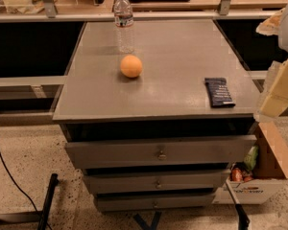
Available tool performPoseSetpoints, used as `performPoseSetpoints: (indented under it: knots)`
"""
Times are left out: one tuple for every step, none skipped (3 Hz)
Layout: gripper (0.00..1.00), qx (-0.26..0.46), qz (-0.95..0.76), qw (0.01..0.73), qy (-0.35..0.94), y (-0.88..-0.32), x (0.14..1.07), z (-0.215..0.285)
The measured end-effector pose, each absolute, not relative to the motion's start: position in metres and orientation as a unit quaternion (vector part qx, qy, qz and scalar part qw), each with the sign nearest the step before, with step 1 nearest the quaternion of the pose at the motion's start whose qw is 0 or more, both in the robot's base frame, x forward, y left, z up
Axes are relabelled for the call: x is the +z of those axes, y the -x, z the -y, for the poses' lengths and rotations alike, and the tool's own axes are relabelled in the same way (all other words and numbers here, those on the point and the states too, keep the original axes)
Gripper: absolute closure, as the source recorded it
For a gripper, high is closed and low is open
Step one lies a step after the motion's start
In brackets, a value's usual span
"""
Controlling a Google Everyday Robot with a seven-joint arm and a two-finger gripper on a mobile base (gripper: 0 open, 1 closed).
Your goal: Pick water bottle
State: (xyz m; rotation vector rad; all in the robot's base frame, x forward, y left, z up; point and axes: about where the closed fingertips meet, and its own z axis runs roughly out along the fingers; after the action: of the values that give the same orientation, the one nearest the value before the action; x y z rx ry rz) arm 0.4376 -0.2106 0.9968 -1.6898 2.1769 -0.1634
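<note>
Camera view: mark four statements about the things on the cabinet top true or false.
1. The water bottle stands upright near the far edge of the cabinet top. True.
2. The orange ball lies behind the water bottle. False: it lies in front of it, nearer the camera.
3. The dark packet lies flat near the right edge. True.
4. The gripper holds the water bottle. False: it is at the view's right edge, apart from it.

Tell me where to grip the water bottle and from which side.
Grip the water bottle around its clear body below the light label, coming level from the right. It stands upright at the far edge of the cabinet top, with the orange ball close in front, so a frontal approach risks bumping that. The gripper is at the view's right edge.
</note>
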Motion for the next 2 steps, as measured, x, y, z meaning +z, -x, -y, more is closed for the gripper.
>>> performPoseSetpoints:
  knots:
    - [0.00,-0.058,-0.774,0.190,0.601,-0.4376,0.9969,0.2105]
    - [0.00,-0.060,-0.768,0.204,0.604,-0.4399,1.0016,0.2055]
